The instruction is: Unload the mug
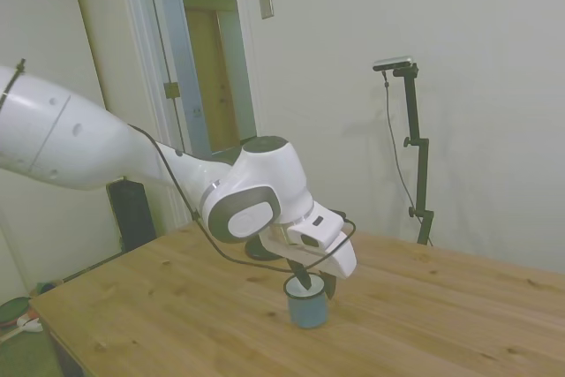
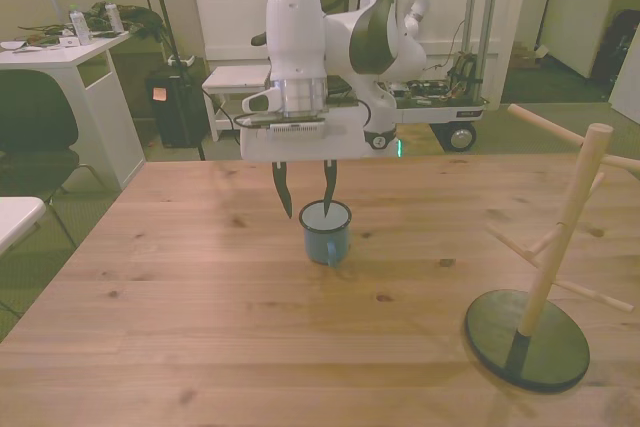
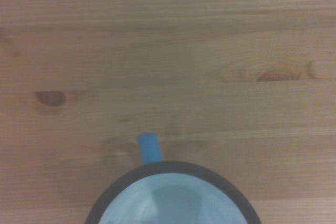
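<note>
I'm hovering the spread two-finger gripper (image 2: pixel 304 202) over the upright light-blue enamel mug (image 2: pixel 326 232), one finger dipping inside its rim.

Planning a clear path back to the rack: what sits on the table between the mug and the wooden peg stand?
Nothing: in the front view only bare wooden table lies between the mug and the peg stand.

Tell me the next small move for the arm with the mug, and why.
Probably lift the claw straight up and clear. The mug already stands upright on the table, away from the peg stand, and the open fingers sit around its rim without gripping it, so it looks unloaded.
</note>
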`<state>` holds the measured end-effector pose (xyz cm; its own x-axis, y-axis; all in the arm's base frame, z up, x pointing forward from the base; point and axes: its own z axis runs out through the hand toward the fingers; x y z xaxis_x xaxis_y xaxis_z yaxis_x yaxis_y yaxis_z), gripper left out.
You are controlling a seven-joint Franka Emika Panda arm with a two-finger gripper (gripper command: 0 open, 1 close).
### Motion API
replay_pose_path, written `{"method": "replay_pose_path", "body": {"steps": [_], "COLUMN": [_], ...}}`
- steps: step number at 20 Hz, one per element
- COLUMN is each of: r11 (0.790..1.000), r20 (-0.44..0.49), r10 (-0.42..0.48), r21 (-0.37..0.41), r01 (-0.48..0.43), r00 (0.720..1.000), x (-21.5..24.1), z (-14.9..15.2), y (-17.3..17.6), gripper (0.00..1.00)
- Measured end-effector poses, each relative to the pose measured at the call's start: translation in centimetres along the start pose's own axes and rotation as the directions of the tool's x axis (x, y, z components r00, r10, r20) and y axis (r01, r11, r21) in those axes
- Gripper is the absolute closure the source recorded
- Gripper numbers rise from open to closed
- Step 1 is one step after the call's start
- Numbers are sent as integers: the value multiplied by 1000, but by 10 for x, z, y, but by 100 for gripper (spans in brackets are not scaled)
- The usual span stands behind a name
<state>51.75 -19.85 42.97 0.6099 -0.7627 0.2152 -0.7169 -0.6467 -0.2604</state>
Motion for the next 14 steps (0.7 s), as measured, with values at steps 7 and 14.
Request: {"method": "replay_pose_path", "body": {"steps": [7, 14], "r11": [993, 988], "r20": [41, 103], "r10": [-16, -91], "r21": [116, 134], "r01": [11, 77], "r00": [999, 991], "x": [-20, -76], "z": [-84, -76], "y": [-23, -101], "gripper": [0, 0]}}
